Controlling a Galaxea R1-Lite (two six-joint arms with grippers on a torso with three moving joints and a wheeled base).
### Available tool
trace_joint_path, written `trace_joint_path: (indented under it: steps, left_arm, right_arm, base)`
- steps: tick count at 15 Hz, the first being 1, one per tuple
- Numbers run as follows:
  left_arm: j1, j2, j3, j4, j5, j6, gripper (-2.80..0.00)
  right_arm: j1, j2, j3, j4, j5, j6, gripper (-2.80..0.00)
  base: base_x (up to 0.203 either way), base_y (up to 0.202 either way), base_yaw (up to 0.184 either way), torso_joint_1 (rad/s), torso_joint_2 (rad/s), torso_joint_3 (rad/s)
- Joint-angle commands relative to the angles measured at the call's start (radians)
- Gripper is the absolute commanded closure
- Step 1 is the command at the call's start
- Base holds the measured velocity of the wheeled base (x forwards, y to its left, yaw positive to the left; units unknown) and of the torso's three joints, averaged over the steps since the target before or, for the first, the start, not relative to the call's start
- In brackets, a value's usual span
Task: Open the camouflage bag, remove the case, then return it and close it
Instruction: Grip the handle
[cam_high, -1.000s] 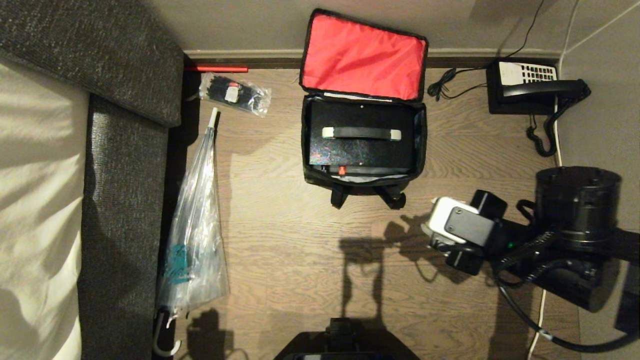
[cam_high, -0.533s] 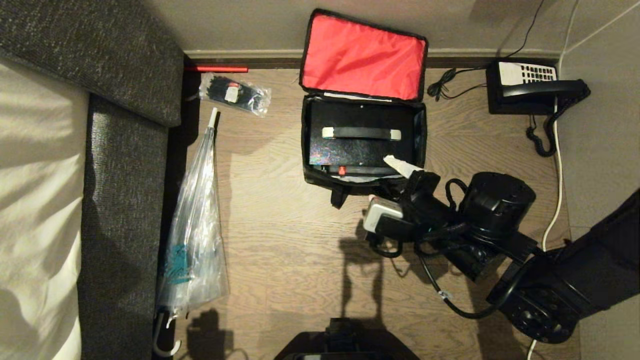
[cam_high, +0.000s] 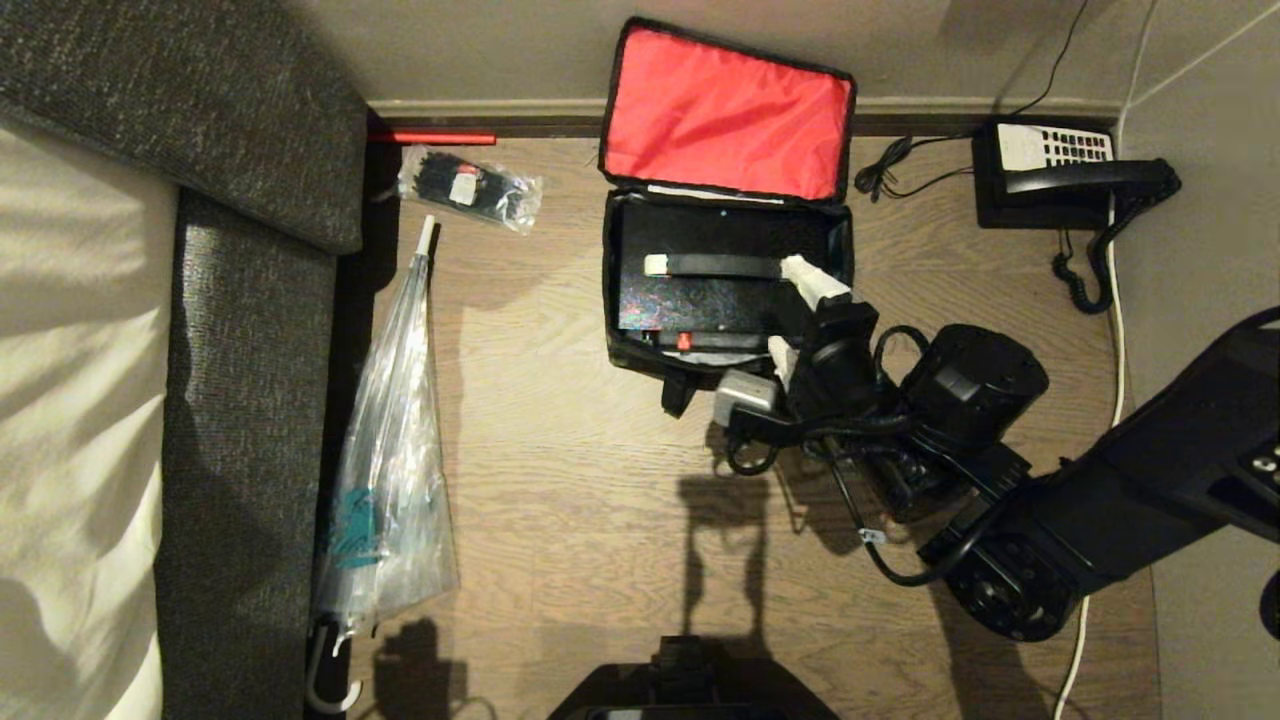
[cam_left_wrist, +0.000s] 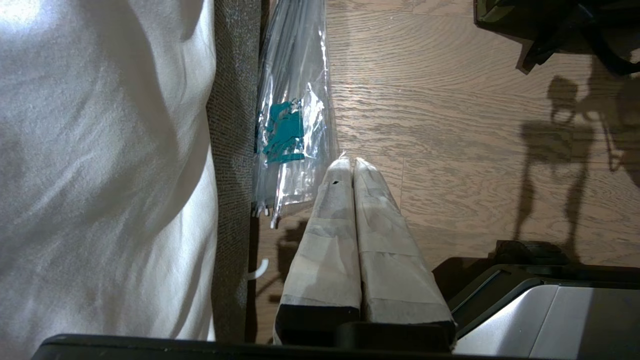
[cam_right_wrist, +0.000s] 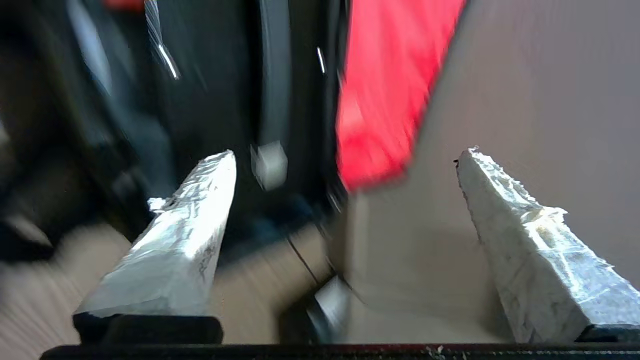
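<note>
While one case (cam_high: 715, 290) lies in one camouflage bag (cam_high: 840, 240), right gripper (cam_high: 800, 310) jaws gape, left gripper (cam_left_wrist: 354, 165) jaws closed

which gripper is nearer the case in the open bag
Right. The right gripper hangs open over the right end of the case, by its handle. The left gripper is shut, well away beside the clear umbrella near the sofa.

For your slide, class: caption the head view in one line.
Right gripper, fingers open, above the handle end of the case in the opened camouflage bag on the floor.
</note>
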Motion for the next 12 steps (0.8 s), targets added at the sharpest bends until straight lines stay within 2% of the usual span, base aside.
trace_joint_path:
  steps: [1,3,6,9,12]
  left_arm:
    - [0.0,-0.002,0.002,0.0,0.001,0.0,0.0]
    - [0.0,-0.002,0.002,0.0,0.001,0.0,0.0]
    - [0.0,-0.002,0.002,0.0,0.001,0.0,0.0]
    - [0.0,-0.002,0.002,0.0,0.001,-0.002,0.0]
    - [0.0,-0.002,0.001,0.0,0.001,0.0,0.0]
  right_arm:
    - [0.013,0.01,-0.039,0.013,-0.11,-0.025,-2.8]
    - [0.041,0.044,-0.115,0.077,-0.239,-0.015,-2.8]
    - [0.086,0.098,-0.192,0.126,-0.383,0.12,-2.8]
    - [0.091,0.16,-0.276,0.166,-0.408,0.255,-2.8]
    - [0.07,0.216,-0.301,0.114,-0.358,0.27,-2.8]
  base:
    - [0.0,0.0,0.0,0.0,0.0,0.0]
    - [0.0,0.0,0.0,0.0,0.0,0.0]
    - [0.0,0.0,0.0,0.0,0.0,0.0]
    - [0.0,0.0,0.0,0.0,0.0,0.0]
    - [0.0,0.0,0.0,0.0,0.0,0.0]
